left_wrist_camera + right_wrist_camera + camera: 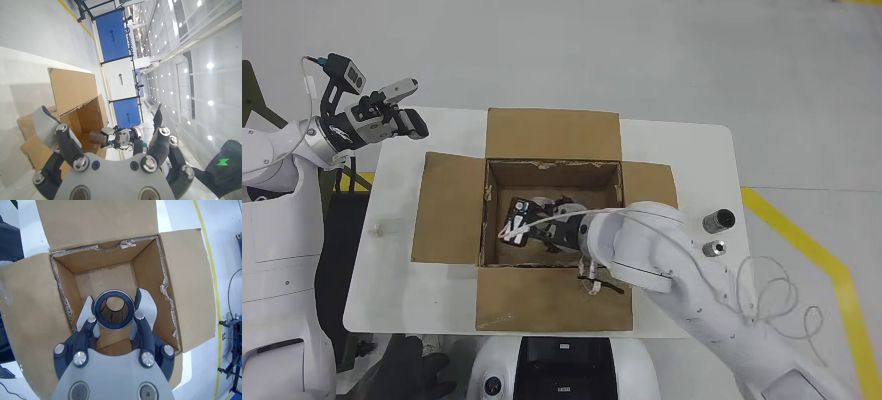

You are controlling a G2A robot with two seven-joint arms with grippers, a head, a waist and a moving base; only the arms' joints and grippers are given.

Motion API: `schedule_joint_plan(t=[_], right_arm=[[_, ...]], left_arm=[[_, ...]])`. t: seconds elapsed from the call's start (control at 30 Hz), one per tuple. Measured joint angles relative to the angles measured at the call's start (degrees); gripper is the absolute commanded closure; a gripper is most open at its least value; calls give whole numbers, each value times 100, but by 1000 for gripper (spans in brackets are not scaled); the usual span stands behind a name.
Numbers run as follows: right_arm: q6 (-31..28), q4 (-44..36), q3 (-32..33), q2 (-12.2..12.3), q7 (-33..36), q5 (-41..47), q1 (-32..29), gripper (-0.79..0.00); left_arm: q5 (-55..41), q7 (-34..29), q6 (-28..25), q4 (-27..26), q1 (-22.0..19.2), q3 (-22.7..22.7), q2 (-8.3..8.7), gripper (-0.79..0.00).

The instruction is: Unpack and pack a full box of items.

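Right wrist view, right gripper [114, 297]: clamped on a metal cylinder [115, 325] (hollow) over the open box [187, 285]
Left gripper [410, 108]: spread wide, empty, beyond the box's far-left corner

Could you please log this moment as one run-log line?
right tool: shut on metal cylinder over open box | left tool: open, empty, near table corner | two cylinders on table beside box
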Motion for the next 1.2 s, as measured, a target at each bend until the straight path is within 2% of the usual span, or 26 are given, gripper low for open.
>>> schedule_joint_plan(t=[0.33, 1.2], right_arm=[[181, -562, 200, 131, 572, -64, -471, 0], [260, -670, 257, 155, 556, -89, -574, 0]], left_arm=[[0, 0, 0, 0, 0, 0, 0, -785], [0, 0, 0, 0, 0, 0, 0, -785]])
